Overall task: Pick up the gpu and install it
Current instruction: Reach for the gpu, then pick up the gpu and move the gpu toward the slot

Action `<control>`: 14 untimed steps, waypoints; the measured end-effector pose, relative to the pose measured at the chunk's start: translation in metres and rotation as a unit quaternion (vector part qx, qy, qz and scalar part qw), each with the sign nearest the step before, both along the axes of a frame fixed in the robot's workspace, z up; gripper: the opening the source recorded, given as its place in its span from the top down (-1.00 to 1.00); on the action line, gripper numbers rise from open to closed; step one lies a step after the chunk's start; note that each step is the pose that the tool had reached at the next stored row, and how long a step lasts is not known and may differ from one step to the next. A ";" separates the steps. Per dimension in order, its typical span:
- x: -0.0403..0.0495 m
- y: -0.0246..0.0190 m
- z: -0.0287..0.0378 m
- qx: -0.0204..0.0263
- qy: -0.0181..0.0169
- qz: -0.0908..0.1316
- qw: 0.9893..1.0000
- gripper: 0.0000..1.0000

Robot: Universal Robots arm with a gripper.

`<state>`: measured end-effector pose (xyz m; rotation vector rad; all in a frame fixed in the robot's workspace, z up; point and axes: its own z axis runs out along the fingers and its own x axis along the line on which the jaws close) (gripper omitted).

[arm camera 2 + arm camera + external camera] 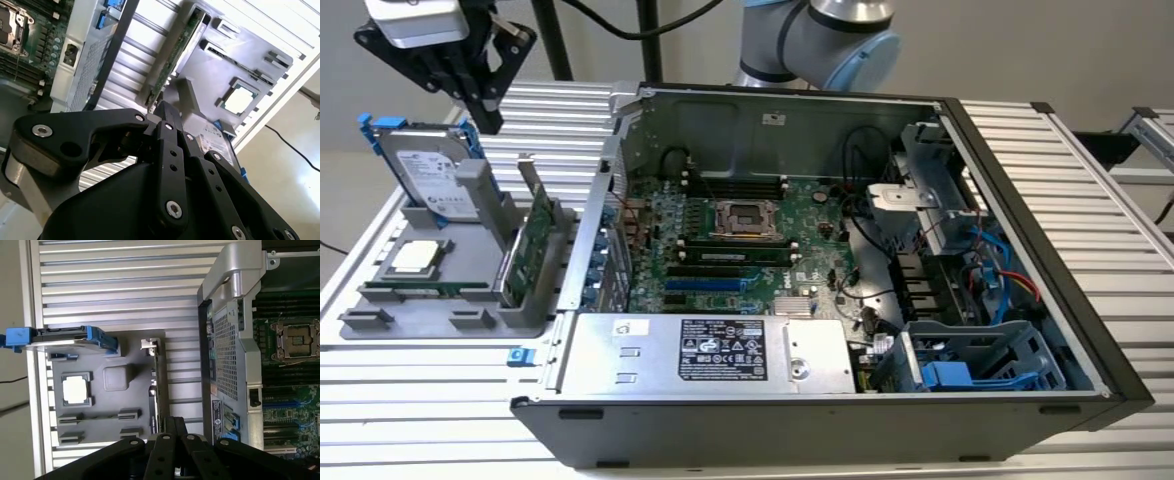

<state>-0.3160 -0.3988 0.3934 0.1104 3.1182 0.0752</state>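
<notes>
Gpu (540, 240) stands upright in gray holder (454, 318), closed gripper (491, 122) above.

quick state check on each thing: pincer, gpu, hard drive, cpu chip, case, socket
pincer: shut, empty, raised
gpu: upright on edge in the tray, not gripped
hard drive: upright in the tray
cpu chip: lying flat in the tray
case: on its side, open
socket: empty
</notes>
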 end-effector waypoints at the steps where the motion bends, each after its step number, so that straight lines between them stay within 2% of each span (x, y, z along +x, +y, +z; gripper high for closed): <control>1: -0.0013 0.0000 0.0000 0.000 0.000 0.000 1.000 1.00; 14: -0.0178 0.0000 0.0000 0.000 0.000 0.000 1.000 1.00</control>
